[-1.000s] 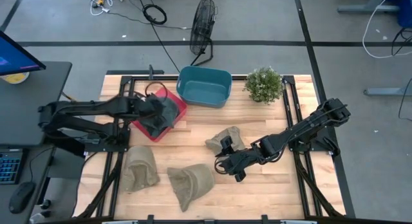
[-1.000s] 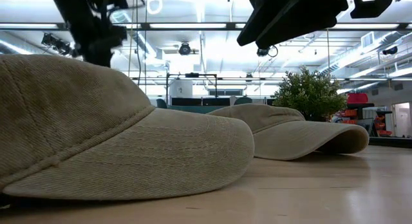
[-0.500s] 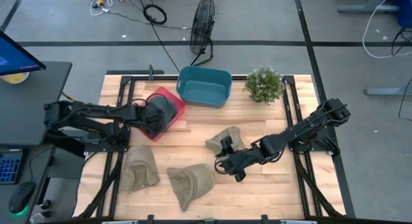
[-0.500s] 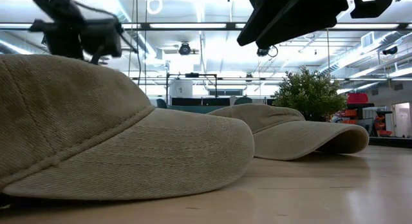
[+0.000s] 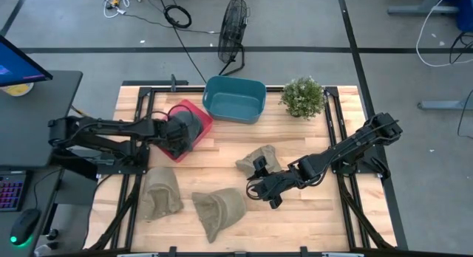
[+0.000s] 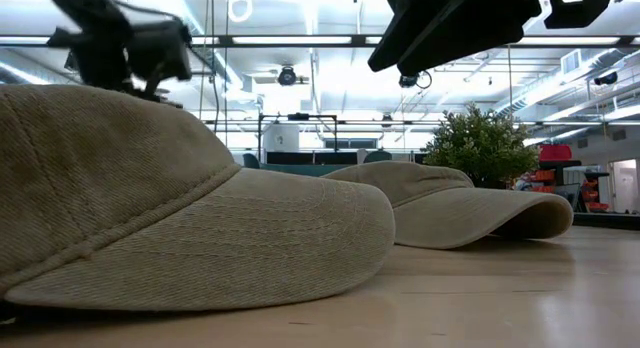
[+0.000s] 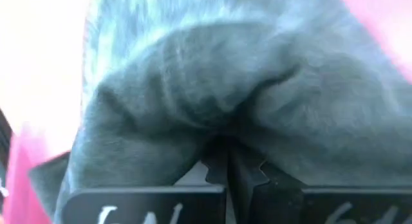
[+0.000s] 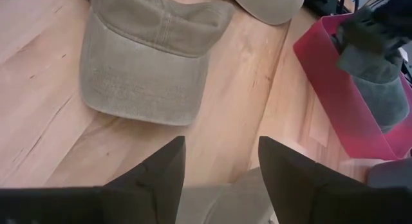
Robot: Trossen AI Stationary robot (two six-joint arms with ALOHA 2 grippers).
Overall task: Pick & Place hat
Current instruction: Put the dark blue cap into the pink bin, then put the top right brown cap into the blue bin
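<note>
A dark grey hat [image 5: 186, 127] sits in the red bin [image 5: 203, 118] at the table's far left. My left gripper [image 5: 172, 131] is at the bin, shut on this hat; in the left wrist view the grey cloth [image 7: 212, 89] fills the picture. Three tan hats lie on the wood: one [image 5: 161, 192] near left, one [image 5: 219, 207] near the middle, one [image 5: 257, 159] at mid-table. My right gripper [image 5: 255, 184] hovers open next to the mid-table hat and touches nothing; its wrist view shows a tan hat [image 8: 148, 56] ahead of the fingers. My left gripper pinches a bunched fold of the grey hat's cloth [image 7: 222, 137] between its two shut fingers [image 7: 241, 176]. It comes slanting from the table's left side. The hat rests inside the red bin; which part of the hat is held does not show.
A blue bin [image 5: 234, 99] stands at the far edge beside the red bin, with a potted plant [image 5: 303, 96] to its right. Bare wood lies at the near right [image 5: 310, 220]. In the low view, two tan hats [image 6: 180, 218] [image 6: 450, 203] fill the foreground.
My left gripper went down with the grey hat. The hat, which hung over the red bin's near side, now lies gathered inside the bin. The right arm kept still.
</note>
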